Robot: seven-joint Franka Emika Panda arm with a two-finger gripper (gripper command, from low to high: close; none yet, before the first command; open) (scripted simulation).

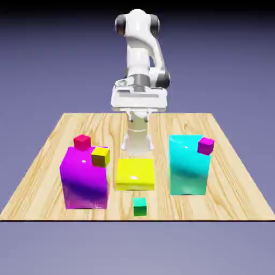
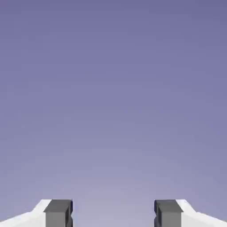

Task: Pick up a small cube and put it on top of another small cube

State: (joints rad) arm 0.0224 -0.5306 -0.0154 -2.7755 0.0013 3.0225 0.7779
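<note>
Green small cube (image 1: 139,206) sits alone near the table's (image 1: 231,177) front edge, just in front of the big yellow block (image 1: 135,173). From the exterior view's left: magenta block (image 1: 84,180) carrying 2 small cubes, yellow block, cyan block (image 1: 187,165). Behind them, the gripper (image 1: 137,146) hangs empty, fingertips (image 2: 58,213) spread wide, seeing only backdrop. Judged stage: approach not yet begun; next, reach forward and descend over the green cube.
</note>
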